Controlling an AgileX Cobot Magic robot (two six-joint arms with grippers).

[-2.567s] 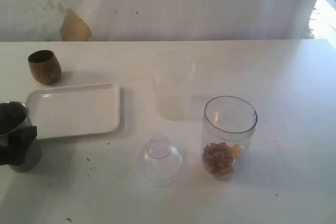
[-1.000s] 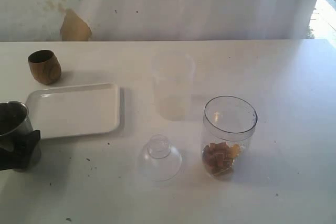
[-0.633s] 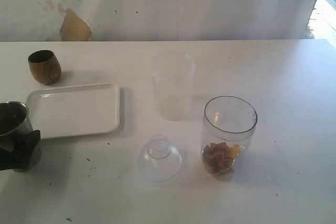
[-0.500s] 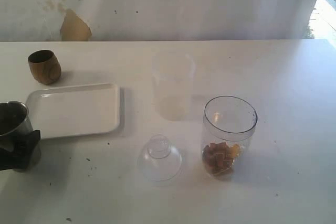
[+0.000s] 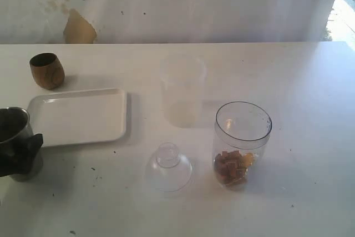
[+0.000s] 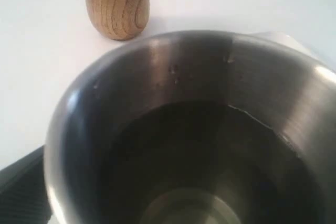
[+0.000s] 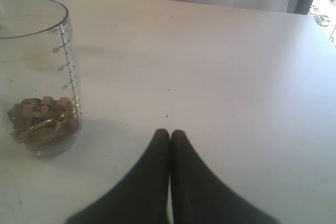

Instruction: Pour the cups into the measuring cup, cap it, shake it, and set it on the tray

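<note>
The steel tumbler stands at the table's left edge; it fills the left wrist view and looks empty inside. My left gripper is around it, its fingers spread a little off the wall, so it is open. The wooden cup stands behind the white tray. The clear measuring cup holds brown and yellow pieces at its bottom. My right gripper is shut on nothing, well above bare table beside the measuring cup; the exterior view does not show it.
A frosted plastic cup stands behind the measuring cup. A clear dome lid lies on the table in front, between the tray and the measuring cup. A white wall closes the far side.
The left gripper's finger has shifted outward from the tumbler's side and slightly lower since 2.6 s ago. The tumbler has stayed standing in place. Nothing else has moved.
</note>
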